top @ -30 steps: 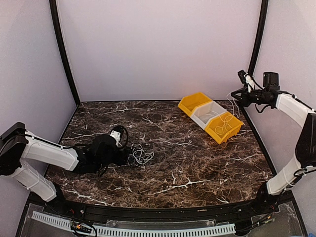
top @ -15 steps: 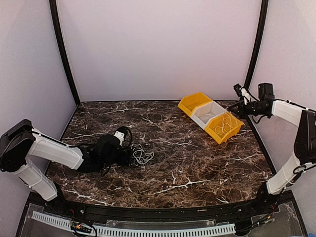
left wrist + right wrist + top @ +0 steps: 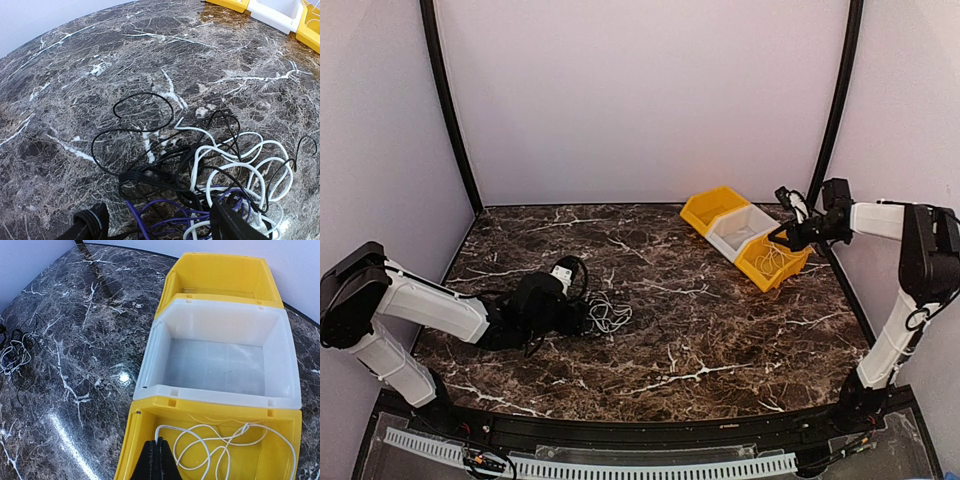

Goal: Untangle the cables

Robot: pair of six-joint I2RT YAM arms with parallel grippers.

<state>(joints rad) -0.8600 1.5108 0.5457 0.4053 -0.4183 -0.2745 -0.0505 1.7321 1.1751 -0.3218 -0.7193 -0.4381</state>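
Note:
The tangled cables (image 3: 606,313) lie left of the table's middle. In the left wrist view they are a clump of white loops (image 3: 235,172), thin black cords (image 3: 150,177) and a purple cord (image 3: 150,220). My left gripper (image 3: 576,318) is open, with its fingers (image 3: 227,225) on either side of the clump's near edge (image 3: 160,227). My right gripper (image 3: 784,236) is shut on one end of a thin white cable (image 3: 245,429). That cable lies coiled in the near yellow bin (image 3: 129,440); the fingertips (image 3: 160,455) are over that bin's left inner wall.
Three bins stand in a diagonal row at the back right: a far yellow bin (image 3: 713,208), a white bin (image 3: 740,228) and the near yellow bin (image 3: 790,268). The white bin (image 3: 150,365) and far yellow bin (image 3: 220,270) hold nothing. Curtain walls close in the table.
My right arm has come down and to the left from beside the wall to the near yellow bin, lowering the white cable into it. My left arm has edged slightly toward the clump.

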